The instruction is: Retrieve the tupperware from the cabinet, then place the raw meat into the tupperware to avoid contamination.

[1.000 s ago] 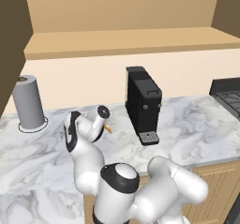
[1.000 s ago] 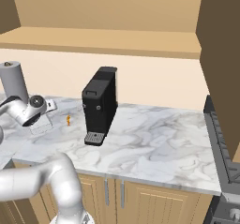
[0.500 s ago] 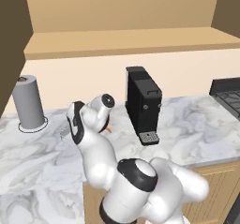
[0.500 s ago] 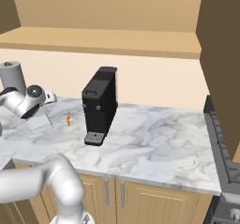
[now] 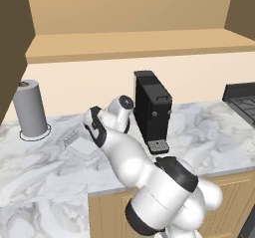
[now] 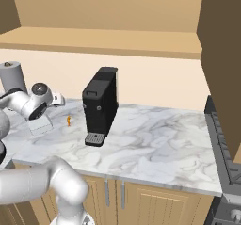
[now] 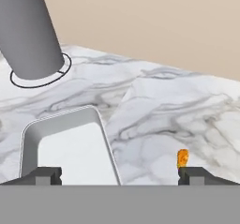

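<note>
A home kitchen is showing here: a marble-veined countertop (image 6: 155, 139) is running along a cream wall, with tan wooden cupboard doors (image 6: 141, 203) sitting below it. A black coffee machine (image 6: 100, 105) is standing on the counter, a paper-towel roll (image 5: 30, 108) is sitting upright nearby, and a stove edge (image 5: 241, 98) is peeking in beside it.

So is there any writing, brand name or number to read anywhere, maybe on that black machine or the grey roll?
None: no text, label, number or sign can be read anywhere.
The black machine has plain faces.
The grey roll is unmarked.
The tupperware is bare too.
</note>
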### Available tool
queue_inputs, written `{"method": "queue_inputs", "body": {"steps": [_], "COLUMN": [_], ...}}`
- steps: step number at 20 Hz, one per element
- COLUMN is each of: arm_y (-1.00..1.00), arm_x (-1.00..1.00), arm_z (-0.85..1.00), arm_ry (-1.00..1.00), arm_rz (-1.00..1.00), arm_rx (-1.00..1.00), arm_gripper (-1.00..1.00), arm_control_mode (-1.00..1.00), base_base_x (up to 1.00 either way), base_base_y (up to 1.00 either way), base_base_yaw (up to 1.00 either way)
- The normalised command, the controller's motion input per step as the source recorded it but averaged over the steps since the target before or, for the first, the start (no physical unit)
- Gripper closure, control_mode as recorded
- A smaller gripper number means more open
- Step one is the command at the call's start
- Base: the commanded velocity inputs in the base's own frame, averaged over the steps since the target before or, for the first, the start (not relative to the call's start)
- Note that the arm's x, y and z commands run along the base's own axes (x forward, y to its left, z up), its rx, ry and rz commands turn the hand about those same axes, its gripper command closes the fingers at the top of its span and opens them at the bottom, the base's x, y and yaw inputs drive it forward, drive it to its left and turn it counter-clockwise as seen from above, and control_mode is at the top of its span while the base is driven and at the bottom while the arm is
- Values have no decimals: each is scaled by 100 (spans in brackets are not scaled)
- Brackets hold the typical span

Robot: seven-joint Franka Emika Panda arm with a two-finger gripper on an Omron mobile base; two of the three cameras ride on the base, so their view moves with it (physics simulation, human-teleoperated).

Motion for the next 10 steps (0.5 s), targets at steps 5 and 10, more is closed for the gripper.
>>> {"method": "queue_inputs", "body": {"steps": [5, 10], "arm_y": [-60, -22], "arm_x": [-9, 0], "arm_z": [-9, -5], "arm_ry": [0, 0], "arm_rz": [-6, -1], "arm_rx": [0, 0], "arm_gripper": [-100, -100], "arm_control_mode": [-100, -100], "base_base_x": [0, 0], "base_base_y": [0, 0], "base_base_yaw": [0, 0]}}
